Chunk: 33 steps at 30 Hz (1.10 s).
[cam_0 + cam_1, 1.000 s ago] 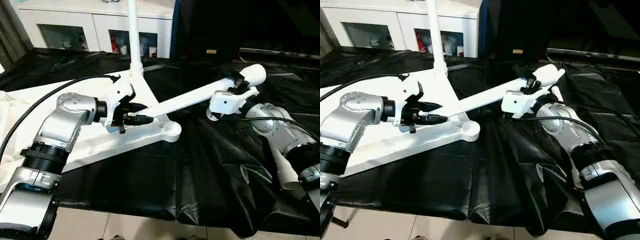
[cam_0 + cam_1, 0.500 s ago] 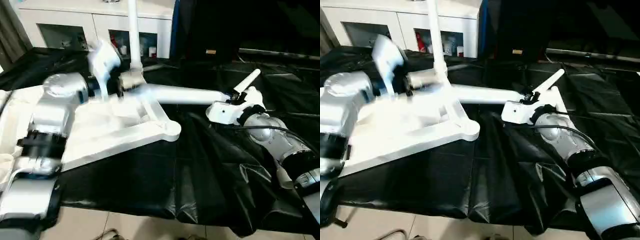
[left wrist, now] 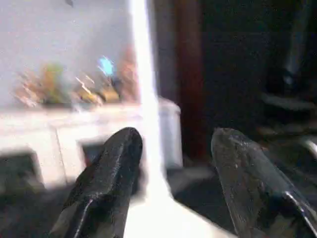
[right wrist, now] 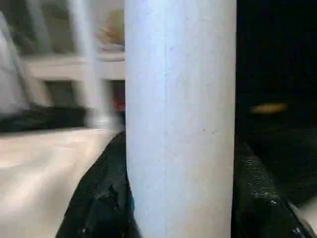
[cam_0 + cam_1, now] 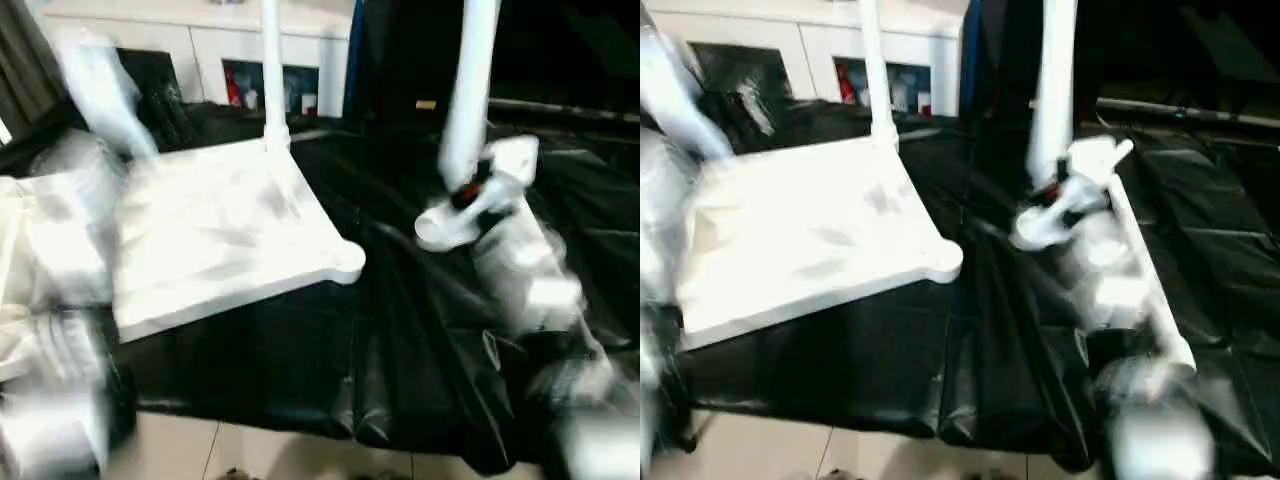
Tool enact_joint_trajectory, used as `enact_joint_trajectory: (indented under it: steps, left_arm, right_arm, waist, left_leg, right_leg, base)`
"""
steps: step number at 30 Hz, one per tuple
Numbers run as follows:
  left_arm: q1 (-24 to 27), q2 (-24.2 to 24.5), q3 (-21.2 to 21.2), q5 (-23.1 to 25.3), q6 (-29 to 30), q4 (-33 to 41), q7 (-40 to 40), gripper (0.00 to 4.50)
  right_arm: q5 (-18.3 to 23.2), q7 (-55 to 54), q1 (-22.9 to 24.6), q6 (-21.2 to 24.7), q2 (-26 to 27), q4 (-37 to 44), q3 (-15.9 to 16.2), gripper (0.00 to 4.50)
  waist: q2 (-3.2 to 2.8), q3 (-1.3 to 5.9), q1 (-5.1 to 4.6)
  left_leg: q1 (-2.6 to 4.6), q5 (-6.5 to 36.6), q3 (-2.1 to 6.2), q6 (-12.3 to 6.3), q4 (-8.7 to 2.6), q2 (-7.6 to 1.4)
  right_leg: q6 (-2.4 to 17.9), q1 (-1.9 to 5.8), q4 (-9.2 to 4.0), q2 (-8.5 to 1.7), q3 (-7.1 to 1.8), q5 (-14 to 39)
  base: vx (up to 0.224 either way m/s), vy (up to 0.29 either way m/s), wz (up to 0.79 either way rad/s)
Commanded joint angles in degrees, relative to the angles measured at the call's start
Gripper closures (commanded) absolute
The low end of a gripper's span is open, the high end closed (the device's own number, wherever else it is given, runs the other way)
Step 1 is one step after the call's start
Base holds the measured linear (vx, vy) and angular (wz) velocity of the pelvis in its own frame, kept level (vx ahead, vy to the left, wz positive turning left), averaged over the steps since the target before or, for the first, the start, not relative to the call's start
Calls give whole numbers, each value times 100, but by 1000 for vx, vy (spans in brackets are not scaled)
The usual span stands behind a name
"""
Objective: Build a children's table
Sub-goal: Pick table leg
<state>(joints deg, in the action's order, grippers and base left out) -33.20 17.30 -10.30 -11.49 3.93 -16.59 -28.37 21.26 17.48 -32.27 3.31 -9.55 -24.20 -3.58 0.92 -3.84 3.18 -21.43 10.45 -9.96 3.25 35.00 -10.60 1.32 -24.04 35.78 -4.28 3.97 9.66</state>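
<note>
The white table top (image 5: 220,230) lies underside up on the black cloth, with one white leg (image 5: 270,70) standing upright in its far corner socket. My right gripper (image 5: 468,192) is shut on a second white leg (image 5: 468,90) and holds it nearly upright, to the right of the top. In the right wrist view that leg (image 4: 181,124) sits between the black fingers (image 4: 104,198). My left gripper (image 3: 176,136) is raised at the left, open and holding nothing. The standing leg (image 3: 143,99) shows far beyond its fingers.
A third white leg (image 5: 1155,300) lies on the black cloth (image 5: 380,330) past my right forearm. A white cabinet (image 5: 200,50) with glass doors stands behind the work. The cloth's front edge drops to a tiled floor (image 5: 280,455).
The held leg swung from lying slanted over the table top to nearly upright in my right gripper. My left gripper left the leg's thin end and rose up to the left.
</note>
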Motion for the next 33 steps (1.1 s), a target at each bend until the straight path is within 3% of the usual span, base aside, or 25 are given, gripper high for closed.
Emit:
enact_joint_trajectory:
  steps: [1,2,5,8,11,14,18,26,30,33]
  left_arm:
    - [310,-35,400,176,15,561,76,180]
    - [542,-127,541,257,193,745,248,180]
    - [1238,-457,861,601,455,1261,811,180]
    - [1340,-595,807,698,509,1308,1031,180]
    - [1471,-721,685,728,688,1610,1309,180]
    - [1471,-725,613,778,673,1648,1563,180]
    - [1480,-737,571,790,731,1675,1689,180]
    - [1480,-737,571,790,731,1675,1689,180]
    - [1480,-737,571,790,731,1675,1689,180]
    - [1480,-737,571,790,731,1675,1689,180]
  right_arm:
    - [287,-109,189,221,23,692,40,266]
    - [236,-197,378,180,87,884,94,266]
    - [-589,-443,911,-108,129,1313,369,266]
    - [-474,-477,949,-89,211,1453,303,266]
    - [-377,-399,1067,246,155,1937,372,266]
    - [-481,-432,1121,293,76,1984,464,266]
    - [-554,-448,1160,384,64,2001,488,266]
    - [-554,-448,1160,384,64,2001,488,266]
    - [-554,-448,1160,384,64,2001,488,266]
    - [-554,-448,1160,384,64,2001,488,266]
  waist:
    - [-25,512,42]
    - [-44,489,60]
    - [-74,410,59]
    - [-59,392,26]
    - [-6,386,-3]
    - [-4,387,-28]
    - [-7,406,-42]
    - [-34,488,-7]
    - [-34,464,16]
    - [-35,433,13]
  left_leg:
    - [60,843,38,-445,-382,-256]
    - [65,963,38,-378,-397,-264]
    - [124,1723,32,91,-452,-239]
    - [108,2019,69,174,-474,-203]
    - [79,2007,85,133,-472,-191]
    - [43,1868,91,94,-465,-172]
    - [44,1750,84,49,-455,-167]
    - [11,900,55,-143,-406,-198]
    - [11,910,42,-198,-412,-199]
    - [37,1251,48,-86,-440,-207]
  right_leg:
    - [1452,375,-347,-338,-263,466]
    - [1397,350,-370,-344,-266,663]
    - [943,273,-512,-306,-271,1819]
    - [560,267,-585,-312,-263,2402]
    - [286,256,-617,-306,-250,2623]
    - [167,252,-627,-303,-247,2660]
    - [223,242,-622,-292,-249,2459]
    - [862,324,-420,-289,-279,595]
    - [919,334,-435,-302,-276,679]
    - [793,311,-493,-303,-272,1232]
  base:
    - [0,0,0]
    - [0,0,0]
    - [0,0,0]
    - [0,0,0]
    - [0,0,0]
    - [0,0,0]
    - [0,0,0]
    - [0,0,0]
    - [0,0,0]
    - [0,0,0]
